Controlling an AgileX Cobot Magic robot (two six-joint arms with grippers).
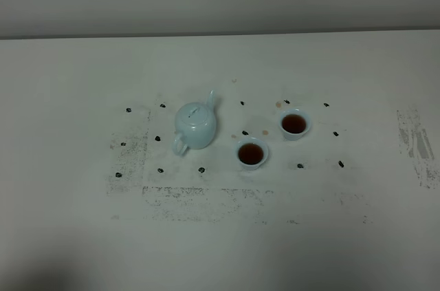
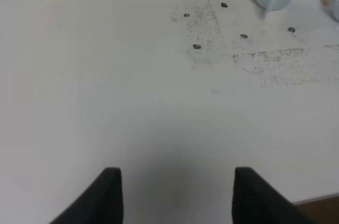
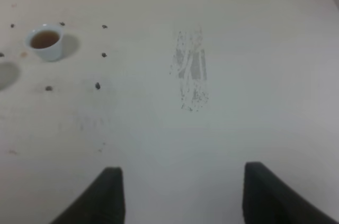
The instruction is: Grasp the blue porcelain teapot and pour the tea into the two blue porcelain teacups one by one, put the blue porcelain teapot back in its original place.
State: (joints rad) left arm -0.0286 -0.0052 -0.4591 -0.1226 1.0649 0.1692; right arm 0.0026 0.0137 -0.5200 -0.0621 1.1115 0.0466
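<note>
Apparently finished: both teacups [image 1: 250,153] [image 1: 294,124] are holding tea, teapot [image 1: 195,126] is standing alone; both grippers [image 2: 175,195] [image 3: 180,195] are gaping, empty.

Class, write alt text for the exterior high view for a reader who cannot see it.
A pale blue teapot stands on a white table, with two small blue cups of dark tea to its right. Small black marks dot the table around them; no robot arm appears.

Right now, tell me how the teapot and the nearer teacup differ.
The teapot is much larger than the nearer teacup. The teapot is lidded, with spout and handle; the teacup is an open, handleless bowl showing dark tea. Both are pale blue, glossy and upright on the table.
</note>
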